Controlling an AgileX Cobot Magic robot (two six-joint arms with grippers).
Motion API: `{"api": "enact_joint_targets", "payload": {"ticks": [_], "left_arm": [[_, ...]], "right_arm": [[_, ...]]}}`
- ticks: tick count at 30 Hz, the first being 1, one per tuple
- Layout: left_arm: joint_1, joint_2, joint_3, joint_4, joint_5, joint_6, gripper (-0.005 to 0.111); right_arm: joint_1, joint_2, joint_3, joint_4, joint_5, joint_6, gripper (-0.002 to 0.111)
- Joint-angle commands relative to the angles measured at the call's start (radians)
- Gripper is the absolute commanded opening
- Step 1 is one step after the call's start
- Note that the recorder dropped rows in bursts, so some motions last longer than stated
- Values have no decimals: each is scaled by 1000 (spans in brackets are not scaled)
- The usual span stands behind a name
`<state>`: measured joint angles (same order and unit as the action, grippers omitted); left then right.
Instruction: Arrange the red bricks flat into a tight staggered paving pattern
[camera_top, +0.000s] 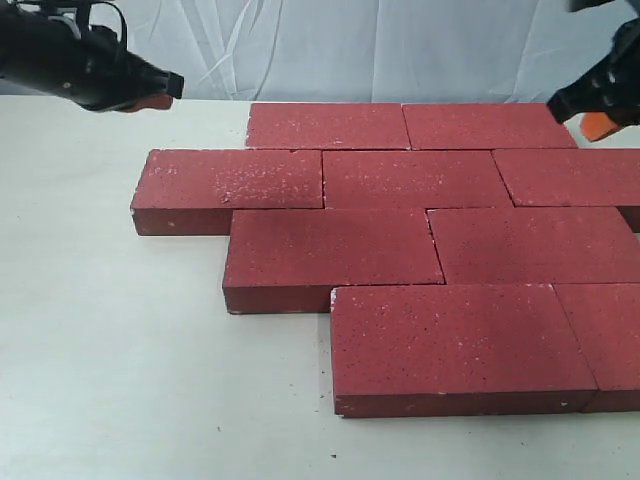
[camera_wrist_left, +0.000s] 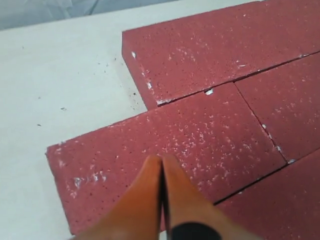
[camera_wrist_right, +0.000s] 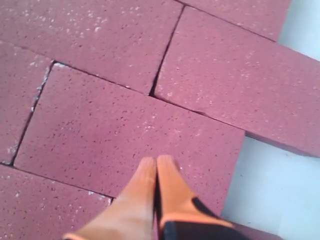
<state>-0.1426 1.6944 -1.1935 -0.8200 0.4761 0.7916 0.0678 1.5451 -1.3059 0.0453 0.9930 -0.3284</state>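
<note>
Red bricks (camera_top: 410, 180) flat, staggered | left pincer (camera_wrist_left: 161, 160) closed, empty, aloft | right pincer (camera_wrist_right: 156, 162) likewise

Off-white table (camera_top: 100, 350); 9 red bricks (camera_top: 415, 180) flat on it in 4 staggered rows, edges touching w/ thin seams; few dark specks nr front.

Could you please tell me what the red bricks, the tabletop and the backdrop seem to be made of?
The red bricks: likely concrete or fired clay, rough and matte; fine pores, white speckles and chipped whitish edges show it. The tabletop: smooth off-white matte sheet, perhaps laminate or painted board; the look leaves it open. The backdrop: pale cloth or plastic sheeting, judging by its creases.
</note>
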Motion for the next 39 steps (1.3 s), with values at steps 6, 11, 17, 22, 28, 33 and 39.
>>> {"api": "enact_joint_targets", "payload": {"ticks": [6, 11, 17, 22, 28, 33, 39], "left_arm": [[12, -275, -7, 476, 72, -263, 0], [12, -398, -2, 576, 116, -321, 0], [12, -517, 97, 516, -12, -321, 0], [12, -605, 197, 514, -139, -321, 0], [12, -683, 265, 505, -187, -321, 0], [12, -745, 298, 472, -178, -321, 0], [12, -842, 355, 469, -181, -321, 0]], "right_arm": [[-68, -208, 147, 32, -244, 19, -1], [-68, -300, 232, 32, -356, 13, -1], [-68, -394, 354, 34, -516, 13, -1], [-68, -468, 463, 77, -672, 11, -1], [-68, -550, 512, 77, -725, 9, -1], [-68, -614, 517, 108, -718, 9, -1], [-66, -696, 560, 117, -739, 9, -1]]}}
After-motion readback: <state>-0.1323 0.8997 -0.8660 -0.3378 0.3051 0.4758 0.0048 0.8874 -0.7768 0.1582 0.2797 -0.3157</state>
